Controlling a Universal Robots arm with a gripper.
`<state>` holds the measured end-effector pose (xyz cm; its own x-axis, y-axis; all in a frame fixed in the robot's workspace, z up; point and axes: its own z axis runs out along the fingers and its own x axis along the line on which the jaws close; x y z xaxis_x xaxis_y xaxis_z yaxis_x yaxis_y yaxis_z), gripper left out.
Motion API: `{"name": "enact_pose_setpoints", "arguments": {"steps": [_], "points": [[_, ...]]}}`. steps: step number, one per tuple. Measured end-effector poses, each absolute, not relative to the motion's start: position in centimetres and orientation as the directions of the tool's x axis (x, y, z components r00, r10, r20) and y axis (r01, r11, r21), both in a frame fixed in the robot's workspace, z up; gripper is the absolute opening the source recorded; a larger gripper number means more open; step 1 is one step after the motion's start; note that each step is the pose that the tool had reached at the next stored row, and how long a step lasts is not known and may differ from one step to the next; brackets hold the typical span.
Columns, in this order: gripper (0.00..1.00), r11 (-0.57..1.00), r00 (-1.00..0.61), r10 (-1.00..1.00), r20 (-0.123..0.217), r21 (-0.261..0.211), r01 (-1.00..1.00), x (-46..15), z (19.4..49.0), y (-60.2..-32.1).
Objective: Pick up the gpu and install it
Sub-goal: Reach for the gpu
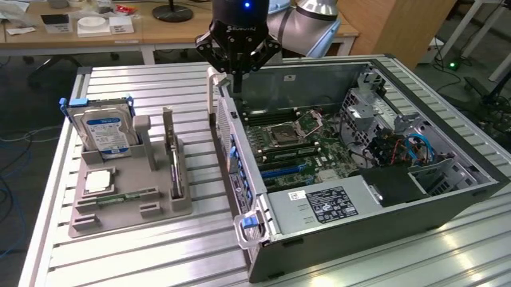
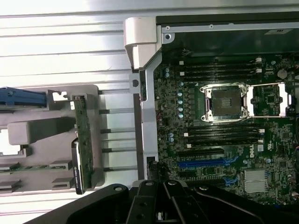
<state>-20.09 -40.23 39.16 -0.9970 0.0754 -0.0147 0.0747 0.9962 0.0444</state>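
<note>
Overhead, claw [image 1: 237,75] pinched shut, empty, above case wall [image 1: 225,128], gpu [image 1: 169,155] edge-on in holder [image 1: 128,200], faces hidden

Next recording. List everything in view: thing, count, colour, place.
silver slatted metal table: one, under everything
grey plastic holder: one, on the table, exterior view's left
thin flat rectangular gpu card: one, dark, on edge in the holder
silver hard drive with blue label: one, upright in the holder
square silver processor chip: one, flat on the holder
narrow green memory stick: one, flat on the holder
dark grey open computer case: one, exterior view's right
green motherboard: one, inside the case
silver power supply: one, white label, inside the case
black robot claw: one, shut, empty, above the case wall nearest the holder
</note>
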Motion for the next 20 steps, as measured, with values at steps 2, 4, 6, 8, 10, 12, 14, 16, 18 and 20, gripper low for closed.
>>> {"name": "enact_pose_setpoints", "arguments": {"steps": [2,4,6,8,10,12,14,16,18,20], "points": [[0.11,0.996,-0.997,0.075,-0.015,0.044,0.075,-20.4,39.2,-40.2],[0.11,0.996,-0.997,0.075,-0.015,0.044,0.075,-20.7,39.1,-40.3],[0.11,0.996,-0.997,0.075,-0.015,0.044,0.075,-21.1,39.1,-40.3],[0.11,0.996,-0.997,0.075,-0.015,0.044,0.075,-21.5,39.1,-40.3],[0.11,0.996,-0.997,0.075,-0.015,0.044,0.075,-21.9,39.1,-40.3],[0.11,0.996,-0.997,0.075,-0.014,0.044,0.075,-22.2,39.1,-40.4],[0.11,0.996,-0.997,0.075,-0.014,0.044,0.075,-22.5,39.1,-40.4],[0.11,0.996,-0.997,0.075,-0.014,0.044,0.075,-22.8,39.1,-40.4],[0.11,0.996,-0.997,0.075,-0.014,0.044,0.075,-23.1,39.1,-40.4],[0.11,0.996,-0.997,0.075,-0.014,0.044,0.075,-23.4,39.1,-40.4]]}}
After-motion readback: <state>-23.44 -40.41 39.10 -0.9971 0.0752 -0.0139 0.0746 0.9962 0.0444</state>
